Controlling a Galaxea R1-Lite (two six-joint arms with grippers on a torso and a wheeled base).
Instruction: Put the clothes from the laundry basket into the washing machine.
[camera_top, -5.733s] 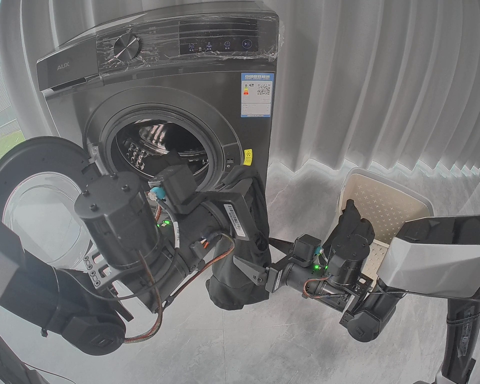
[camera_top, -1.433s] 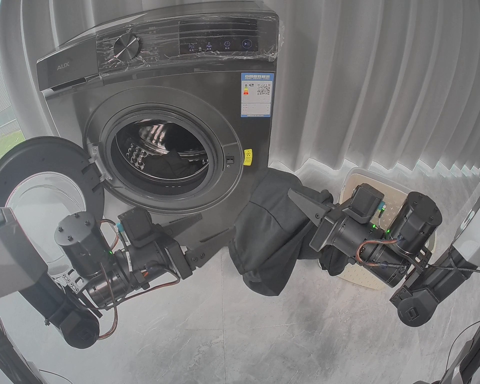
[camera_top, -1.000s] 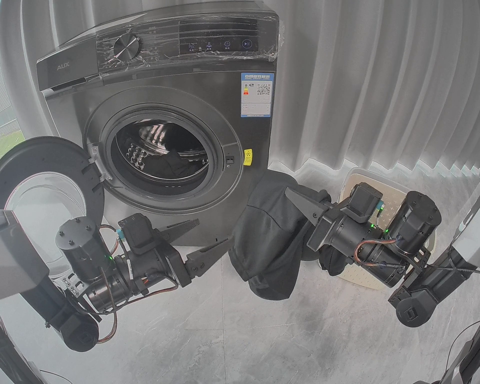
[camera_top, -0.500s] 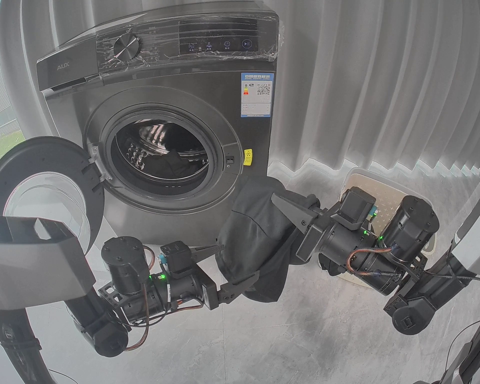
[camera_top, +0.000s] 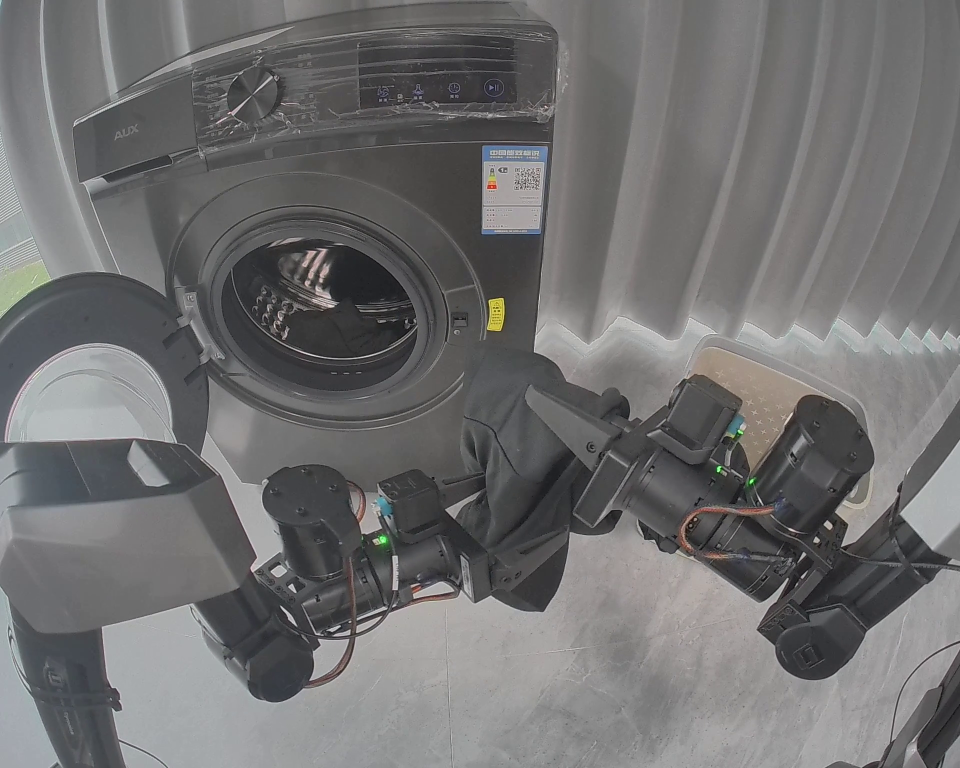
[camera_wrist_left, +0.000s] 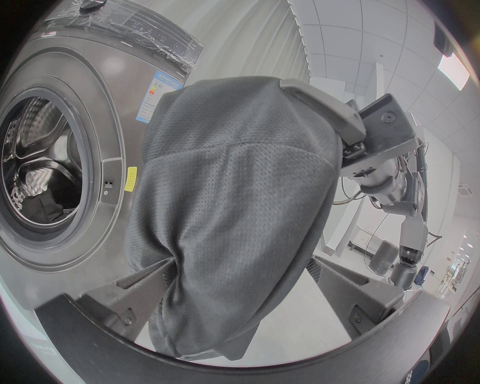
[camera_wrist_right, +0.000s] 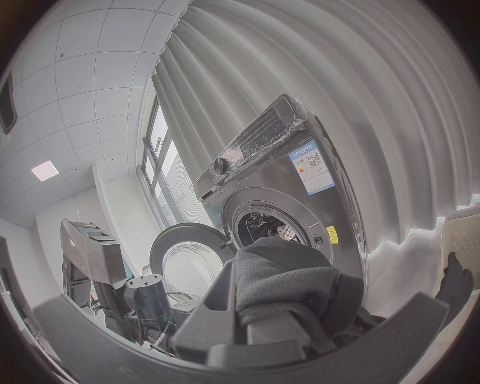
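In the centre of the head view the dark garment (camera_top: 515, 450) hangs before the washing machine (camera_top: 300, 170), pinched by the right gripper (camera_top: 550, 425). The left gripper (camera_top: 510, 525) is spread around its lower part. The laundry basket (camera_top: 775, 385) stands at right

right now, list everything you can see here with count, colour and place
washing machine: one, dark grey, back left; door swung open
garment in drum: one, dark, inside the machine
held garment: one, dark grey, hanging in front of the machine
laundry basket: one, cream, on the floor at right
curtain: one, white, behind
right pincer: shut on held garment's top
left pincer: open around its lower part
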